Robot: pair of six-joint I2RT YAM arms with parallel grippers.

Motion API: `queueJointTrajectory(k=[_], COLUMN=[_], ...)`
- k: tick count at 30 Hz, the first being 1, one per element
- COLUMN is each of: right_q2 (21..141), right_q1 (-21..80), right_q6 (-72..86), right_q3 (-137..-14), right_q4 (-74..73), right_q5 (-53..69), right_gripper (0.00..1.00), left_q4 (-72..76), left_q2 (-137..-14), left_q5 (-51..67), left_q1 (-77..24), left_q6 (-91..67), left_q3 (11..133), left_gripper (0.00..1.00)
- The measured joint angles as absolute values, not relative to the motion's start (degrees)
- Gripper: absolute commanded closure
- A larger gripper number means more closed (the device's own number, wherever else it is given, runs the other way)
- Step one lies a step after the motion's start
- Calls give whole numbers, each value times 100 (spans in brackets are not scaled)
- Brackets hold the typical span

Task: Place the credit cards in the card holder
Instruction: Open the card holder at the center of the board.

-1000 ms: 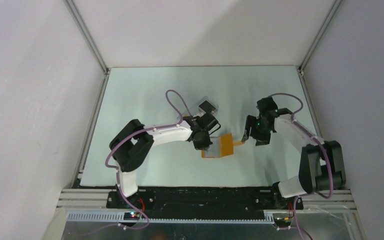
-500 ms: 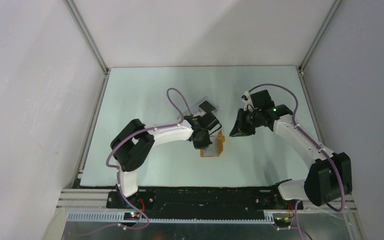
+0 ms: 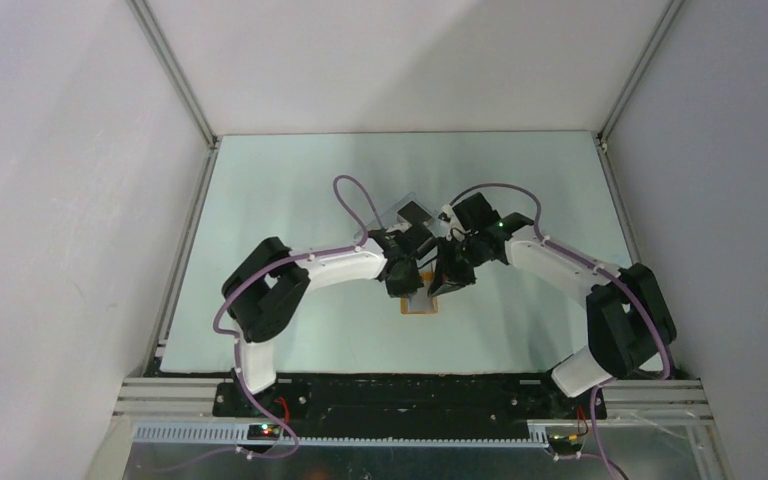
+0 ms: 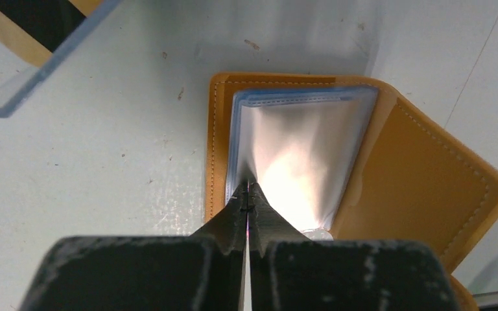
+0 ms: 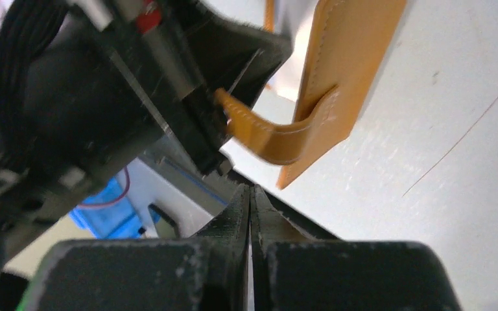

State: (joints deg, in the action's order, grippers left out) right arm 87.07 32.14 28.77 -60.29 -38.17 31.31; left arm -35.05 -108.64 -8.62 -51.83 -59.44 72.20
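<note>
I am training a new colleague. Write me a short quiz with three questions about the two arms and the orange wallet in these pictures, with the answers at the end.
1. True or false: the left pincer is pinching the clear sleeve inside the wallet.
2. Choose one. The right pincer is: A) wide open; B) shut, with nothing seen between its fingers; C) shut on a blue card.
3. Fill the gap: the wallet on the table is ____, not folded shut.

Key: 1 true; 2 B; 3 open.
</note>
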Motion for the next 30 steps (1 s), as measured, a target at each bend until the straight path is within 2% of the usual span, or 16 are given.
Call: queueJointTrajectory(k=[7, 17, 22, 24, 30], right_q2=[9220, 9242, 9592, 9878, 10280], right_q1=[3286, 3391, 3371, 3315, 2853], right_q6=[3000, 2893, 2727, 2624, 2425], right_q3=[-6077, -6088, -6173, -6193, -6357], right_q4=[-3763, -4342, -4261, -4163, -4239], right_q5=[2303, 198, 27, 93, 810], right_gripper=[100, 100, 100, 100, 100], left_q4=[-3494, -3492, -3507, -3518, -3378], left_q2=[-10877, -10877, -10901, -10910, -10860], left_q5=[-886, -888, -884, -886, -858], left_q1=[-5194, -5194, -5201, -5207, -5214], left_q6=[-5892, -5876, -5752, -5669, -5317], left_q3=[7247, 7247, 7284, 7306, 7279], left_gripper=[100, 100, 97, 90, 48])
